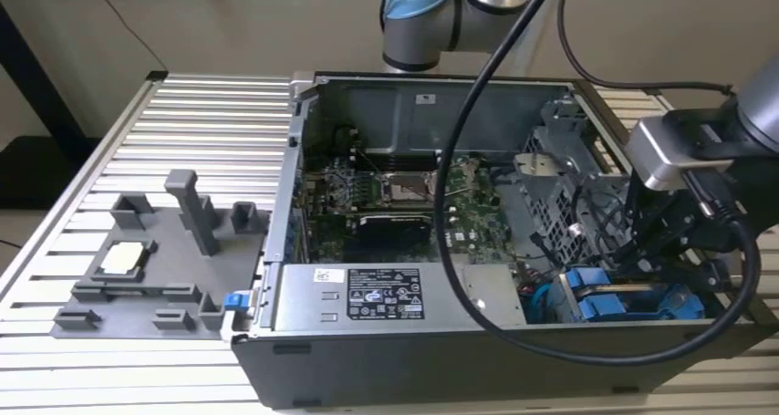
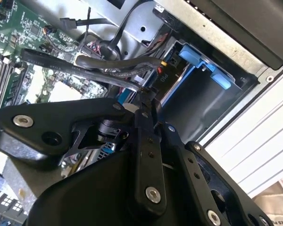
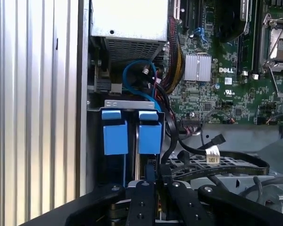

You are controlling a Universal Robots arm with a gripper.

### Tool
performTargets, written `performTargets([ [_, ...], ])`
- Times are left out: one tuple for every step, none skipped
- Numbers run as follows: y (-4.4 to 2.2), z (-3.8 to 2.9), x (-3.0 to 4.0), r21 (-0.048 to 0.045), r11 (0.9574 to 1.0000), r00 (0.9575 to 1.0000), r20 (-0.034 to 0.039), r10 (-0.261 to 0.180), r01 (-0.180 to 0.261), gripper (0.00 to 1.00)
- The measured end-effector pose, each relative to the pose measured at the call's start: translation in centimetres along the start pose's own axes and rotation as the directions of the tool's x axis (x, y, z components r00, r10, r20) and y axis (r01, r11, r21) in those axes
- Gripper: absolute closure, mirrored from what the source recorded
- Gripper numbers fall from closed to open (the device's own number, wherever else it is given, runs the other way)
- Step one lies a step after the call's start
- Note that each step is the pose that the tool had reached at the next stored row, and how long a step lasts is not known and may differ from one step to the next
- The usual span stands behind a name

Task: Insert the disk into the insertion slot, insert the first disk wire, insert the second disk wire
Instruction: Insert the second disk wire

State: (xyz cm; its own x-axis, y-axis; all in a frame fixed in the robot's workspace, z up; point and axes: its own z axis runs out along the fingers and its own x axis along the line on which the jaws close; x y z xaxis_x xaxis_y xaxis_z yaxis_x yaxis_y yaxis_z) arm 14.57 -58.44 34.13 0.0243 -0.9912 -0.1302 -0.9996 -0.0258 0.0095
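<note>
Disk [image 1: 627, 304], in its bright blue carrier, sits down inside the insertion slot [image 1: 572, 319], the grey drive bay at the case's front corner on the exterior view's right, just beside the grey power-supply box [image 1: 389, 296] w/ white sticker. In the first wrist view the blue carrier tabs [image 3: 132, 129] show as two blocks side by side under the bay's metal lip [image 3: 132, 104]; in the second wrist view the blue frame [image 2: 205, 66] lies in the grey bay.

Gripper [image 2: 144, 92] hangs right over the bay, its black linkage low in both wrist views. Fingers look pinched together on a black wire w/ connector [image 2: 146, 70] next to the blue frame, so it's gripping the cable end. Connector's seating can't be told.

Other black cables [image 3: 212, 162] loop across the perforated cage nearby. Green motherboard [image 1: 402, 196] fills the case middle. Open computer case [image 1: 365, 360] rests on a ribbed metal table [image 1: 195, 123]. Grey fixture block [image 1: 159, 260] sits well apart, on the exterior view's left. Arm's blue-capped joint [image 1: 420, 5] stands behind the case.
</note>
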Motion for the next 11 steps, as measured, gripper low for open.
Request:
performTargets([
  [0.00, 0.04, 0.01, 0.0003, 1.0000, 1.0000, 0.0009, 0.002, -0.002, 0.84],
  [-0.01, 0.10, 0.01, 0.0007, 1.0000, 1.0000, 0.0016, 0.005, -0.005, 0.84],
  [-0.01, 0.16, 0.02, 0.0009, 1.0000, 1.0000, 0.0019, 0.007, -0.007, 0.84],
  [-0.02, 0.21, 0.03, 0.0013, 0.9999, 0.9999, 0.0019, 0.010, -0.010, 0.84],
  [-0.04, 0.29, 0.04, 0.0016, 0.9999, 0.9999, 0.0020, 0.013, -0.013, 0.84],
  [-0.07, 0.37, 0.05, 0.0019, 0.9999, 0.9999, 0.0020, 0.015, -0.015, 0.84],
  [-0.11, 0.46, 0.06, 0.0022, 0.9998, 0.9998, 0.0020, 0.017, -0.017, 0.84],
  [-0.13, 0.52, 0.07, 0.0024, 0.9998, 0.9998, 0.0015, 0.019, -0.019, 0.84],
  [-0.14, 0.58, 0.09, 0.0026, 0.9998, 0.9998, 0.0010, 0.021, -0.021, 0.84],
  [-0.15, 0.59, 0.09, 0.0028, 0.9998, 0.9998, 0.0011, 0.021, -0.021, 0.84],
  [-0.16, 0.62, 0.09, 0.0028, 0.9998, 0.9998, 0.0013, 0.021, -0.021, 0.84],
])
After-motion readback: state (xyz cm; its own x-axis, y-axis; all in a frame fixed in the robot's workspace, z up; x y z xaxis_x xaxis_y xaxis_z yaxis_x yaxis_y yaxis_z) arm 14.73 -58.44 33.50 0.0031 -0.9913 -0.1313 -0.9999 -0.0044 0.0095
